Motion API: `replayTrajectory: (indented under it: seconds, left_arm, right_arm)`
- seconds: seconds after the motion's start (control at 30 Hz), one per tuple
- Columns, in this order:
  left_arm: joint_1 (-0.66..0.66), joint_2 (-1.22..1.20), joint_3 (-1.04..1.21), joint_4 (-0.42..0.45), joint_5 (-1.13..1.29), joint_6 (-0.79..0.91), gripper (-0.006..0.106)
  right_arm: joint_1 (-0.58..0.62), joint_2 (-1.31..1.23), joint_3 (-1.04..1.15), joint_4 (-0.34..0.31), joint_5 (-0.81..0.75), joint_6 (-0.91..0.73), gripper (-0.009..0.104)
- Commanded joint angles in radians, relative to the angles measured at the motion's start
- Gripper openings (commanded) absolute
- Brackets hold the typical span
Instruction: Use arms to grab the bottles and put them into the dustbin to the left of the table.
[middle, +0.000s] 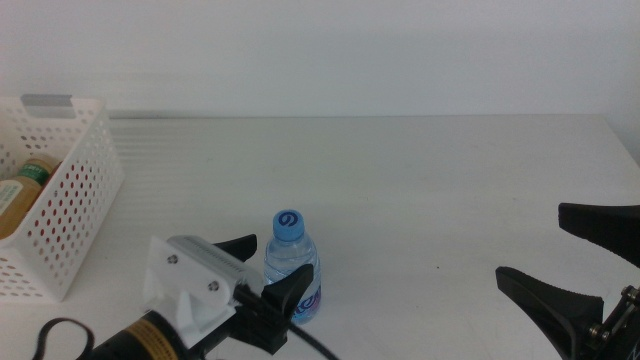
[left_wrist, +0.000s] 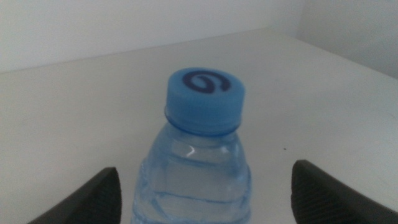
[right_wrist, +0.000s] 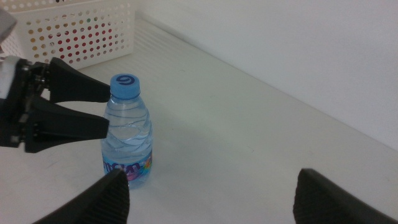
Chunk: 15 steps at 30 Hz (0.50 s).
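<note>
Middle view: water bottle (middle: 293, 267) stood upright on the table (middle: 420, 190), approx 6 o'clock. Left gripper (middle: 262, 274) was just reaching it, jaws apart, not clamped; bottle's long axis vertical. Right gripper (middle: 590, 262) waited at 4 o'clock, jaws apart, well apart from bottle. Dustbin (middle: 70, 190) at 9 o'clock.

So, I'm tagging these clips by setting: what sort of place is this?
Probably a lab test bench: a bare white table against a plain wall, holding only a water bottle and a perforated dustbin, with the left gripper just reaching the bottle.

One water bottle (middle: 292, 266), one dustbin (middle: 70, 200) (two pincers)
</note>
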Motion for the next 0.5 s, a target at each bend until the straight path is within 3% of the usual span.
replayTrajectory:
  seconds: [0.0, 0.47]
  left_arm:
    - [-0.002, -0.006, -0.038, -0.026, -0.061, 0.0, 0.089]
    - [-0.002, 0.171, -0.162, -0.026, -0.076, -0.006, 0.089]
  right_arm:
    - [-0.004, -0.001, -0.027, -0.009, -0.073, -0.009, 0.079]
    - [-0.004, -0.001, -0.027, -0.009, -0.073, -0.009, 0.079]
